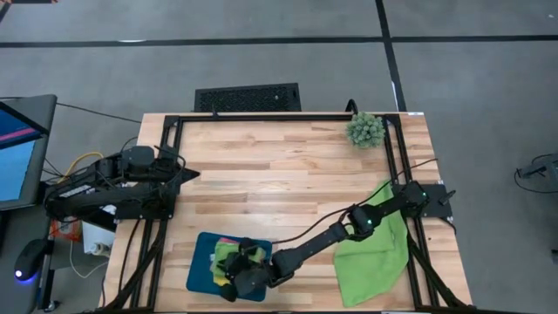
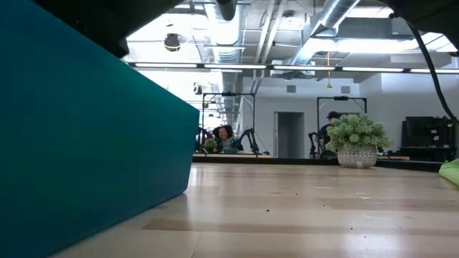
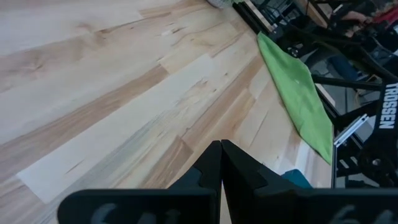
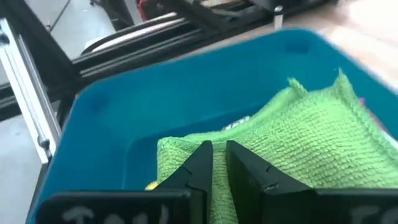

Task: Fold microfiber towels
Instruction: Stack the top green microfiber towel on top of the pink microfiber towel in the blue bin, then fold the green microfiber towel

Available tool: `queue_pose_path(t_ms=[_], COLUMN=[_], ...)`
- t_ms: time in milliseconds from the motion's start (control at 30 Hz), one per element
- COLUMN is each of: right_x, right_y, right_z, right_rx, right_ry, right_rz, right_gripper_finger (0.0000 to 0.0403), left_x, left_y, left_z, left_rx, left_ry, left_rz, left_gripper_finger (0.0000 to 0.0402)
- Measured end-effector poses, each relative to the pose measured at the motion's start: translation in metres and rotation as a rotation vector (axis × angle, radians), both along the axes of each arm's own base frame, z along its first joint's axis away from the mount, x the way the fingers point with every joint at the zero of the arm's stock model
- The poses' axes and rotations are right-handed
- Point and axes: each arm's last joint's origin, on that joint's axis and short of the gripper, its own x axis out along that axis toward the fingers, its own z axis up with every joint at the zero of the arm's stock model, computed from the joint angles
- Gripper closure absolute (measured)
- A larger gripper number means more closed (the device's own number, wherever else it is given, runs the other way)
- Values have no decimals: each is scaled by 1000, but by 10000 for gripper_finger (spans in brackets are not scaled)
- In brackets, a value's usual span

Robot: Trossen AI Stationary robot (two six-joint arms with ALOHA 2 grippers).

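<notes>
Low view: teal tray (image 2: 86, 143) wall, perhaps hiding towels; plant (image 2: 356, 140) beyond.

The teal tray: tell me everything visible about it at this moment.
The teal tray is a dark teal rectangular bin with rounded corners and smooth, plastic-looking walls. It sits flat at the table's near edge, left of centre. Lime green folded towels lie in it, with a bit of yellow showing. The right gripper is over it, pinching the top green towel.

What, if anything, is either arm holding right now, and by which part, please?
The right gripper pinches a green towel at its folded edge, over the teal tray. The left gripper is shut on nothing.
</notes>
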Motion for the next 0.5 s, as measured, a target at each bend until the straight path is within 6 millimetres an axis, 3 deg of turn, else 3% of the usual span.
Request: queue_pose_path(t_ms=[133, 267, 500], right_x=[3, -4, -47], right_y=[-3, -8, -32], right_z=[29, 87, 163], right_rx=[-7, -39, -88], right_ry=[-45, -128, 53], right_rz=[5, -15, -109], right_gripper_finger=[333, 333, 331], left_x=[0, 0, 2], left_y=[0, 0, -3], left_z=[0, 0, 3], left_rx=[0, -2, -8], left_ry=[-1, -6, -43], left_rz=[-1, -5, -118], left_gripper_finger=[401, 401, 398])
